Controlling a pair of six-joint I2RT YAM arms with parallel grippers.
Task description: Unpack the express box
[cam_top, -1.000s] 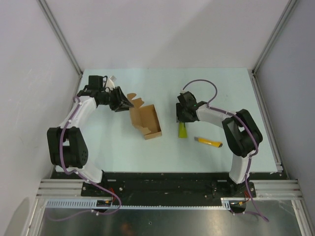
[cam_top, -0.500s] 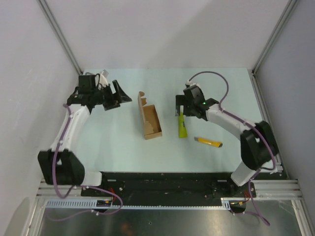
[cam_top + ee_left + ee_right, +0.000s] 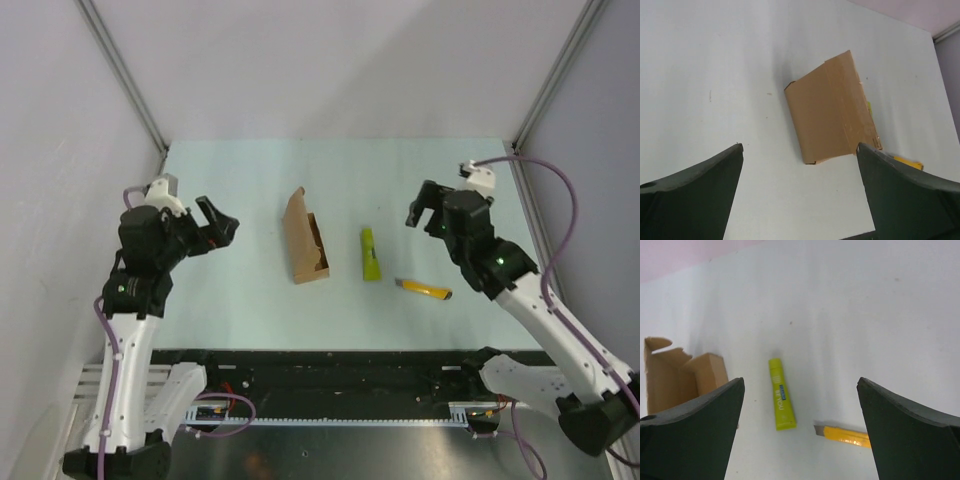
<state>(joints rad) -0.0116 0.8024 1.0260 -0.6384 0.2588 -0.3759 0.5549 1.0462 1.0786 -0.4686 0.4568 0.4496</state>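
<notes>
Top view: bright, even overhead light, the desk (image 3: 330, 170) pale mint with faint soft shadows, dull sheen on the metal sheet (image 3: 350, 455) at 6 o'clock, all sharp, frame rails (image 3: 120, 75) splaying toward 11 and 1 o'clock. Wrist views: desk washed near white, pinkish cast in the far corner; left hand (image 3: 799, 150) and right hand (image 3: 800, 382) show dark, soft-focus fingers (image 3: 685, 200) at 7 and 5 o'clock. Express box (image 3: 832, 122) crisp, thin soft shadow along its 8 o'clock edge.
</notes>
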